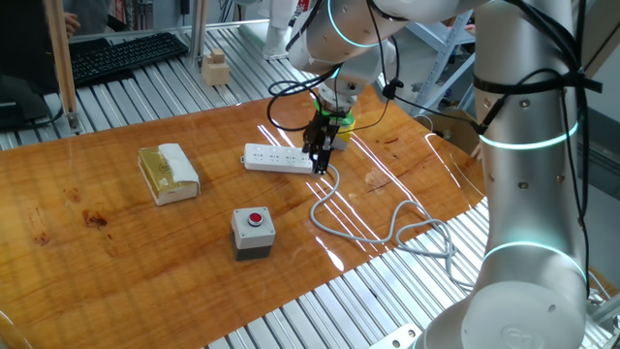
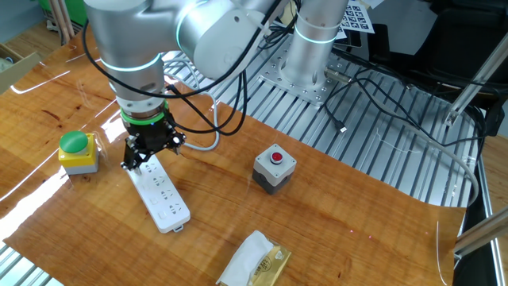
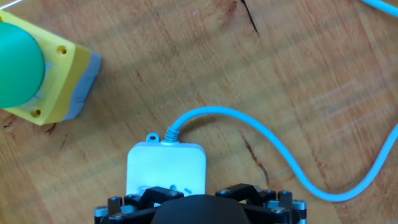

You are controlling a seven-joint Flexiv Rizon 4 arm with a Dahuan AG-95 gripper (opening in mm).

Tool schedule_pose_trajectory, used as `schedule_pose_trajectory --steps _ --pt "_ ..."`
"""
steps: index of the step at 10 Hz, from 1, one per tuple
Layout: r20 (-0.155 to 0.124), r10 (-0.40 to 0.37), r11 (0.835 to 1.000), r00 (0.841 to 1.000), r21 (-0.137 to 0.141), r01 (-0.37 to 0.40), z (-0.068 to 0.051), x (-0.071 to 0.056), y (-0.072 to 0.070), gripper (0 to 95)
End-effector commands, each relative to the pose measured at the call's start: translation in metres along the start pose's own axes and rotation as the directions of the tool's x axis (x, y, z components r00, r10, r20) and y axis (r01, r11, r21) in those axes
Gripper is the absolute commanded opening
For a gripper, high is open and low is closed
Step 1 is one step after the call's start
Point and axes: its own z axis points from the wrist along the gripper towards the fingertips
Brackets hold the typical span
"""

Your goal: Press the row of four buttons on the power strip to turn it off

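**Tool over the cable end of the power strip**

The power strip point(image 2: 161, 195) is a long flat white bar with a row of sockets, lying flat on the wooden worktop point(image 2: 341, 230). A pale grey cable point(image 1: 373, 228) leaves one end and loops across the wood. The tool point(image 2: 143, 159), pointing straight down with its fingers spread wide and holding nothing, stands right over that cable end. The four buttons cannot be made out.

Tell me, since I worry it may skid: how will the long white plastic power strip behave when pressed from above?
The long white plastic power strip lies flat, so tipping seems unlikely. The glossy wooden table could let it slide. Its grey-white cable lies in slack loops, so it probably won't anchor it.
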Motion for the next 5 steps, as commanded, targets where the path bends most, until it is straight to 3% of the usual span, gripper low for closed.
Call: schedule_pose_trajectory --steps 1,2,3,4,5 --pt "-0.018 -0.005 1.0 1.0 -0.005 0.005 0.007 -0.001 0.0 95.0" --pt "-0.016 -0.012 1.0 1.0 -0.016 0.012 0.018 -0.001 -0.001 95.0" --pt "-0.017 -0.008 1.0 1.0 -0.029 0.008 0.022 -0.002 -0.001 95.0" --pt "-0.013 0.001 0.999 1.0 -0.039 -0.002 0.021 -0.002 -0.001 95.0" --pt "-0.014 -0.001 1.0 1.0 -0.024 0.0 0.016 -0.002 -0.003 95.0"
